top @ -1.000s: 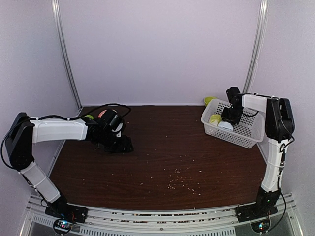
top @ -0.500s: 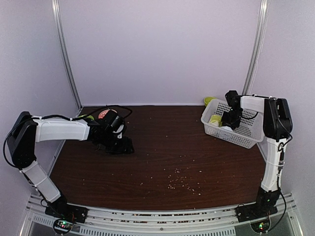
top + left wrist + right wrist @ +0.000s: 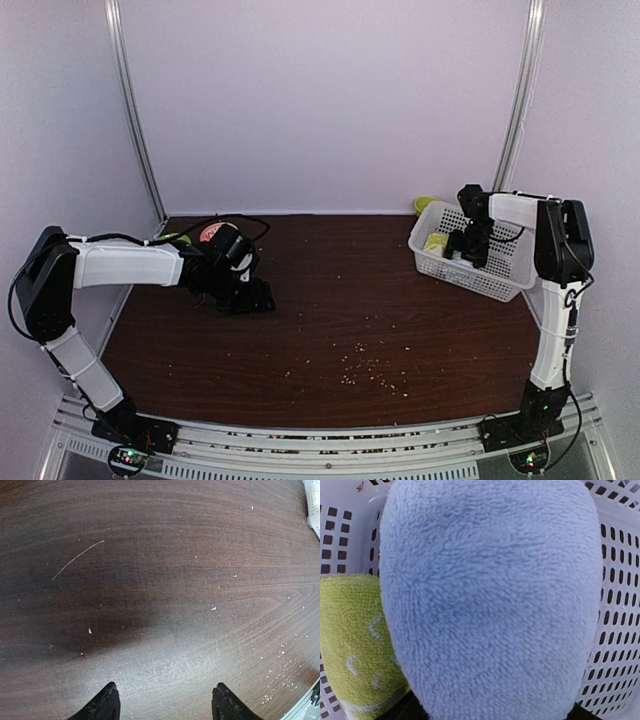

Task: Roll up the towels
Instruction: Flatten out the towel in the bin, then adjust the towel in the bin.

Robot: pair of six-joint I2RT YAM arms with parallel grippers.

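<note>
Where the right arm bends over the far right corner, the right gripper (image 3: 466,250) sits down inside a white perforated plastic basket (image 3: 495,283). Right wrist view: a pale blue fluffy terry towel (image 3: 490,595), bundled into a fat rounded roll, fills nearly the whole frame. Just beside it on the left, touching, is a lime-green terry towel with cream printed marks (image 3: 350,645), also bundled. Both lie in the basket against its holed wall. Only dark slivers show at the bottom edge, either side of the blue roll. Whether the claw pinches the roll or stands clear of it, cannot tell. From above, the green one shows as a bright patch at the basket's left end.

Across the table, the left gripper (image 3: 165,702) hangs low over the dark brown wooden table (image 3: 150,555), left of centre, well apart from the basket. Claw wide: two black fingertips (image 3: 106,705) spread, nothing between them but wood. Pale crumbs (image 3: 365,372) are scattered over the near-middle of the table. A thin pale scratch-like line (image 3: 77,560) marks the wood ahead of the left claw.
</note>
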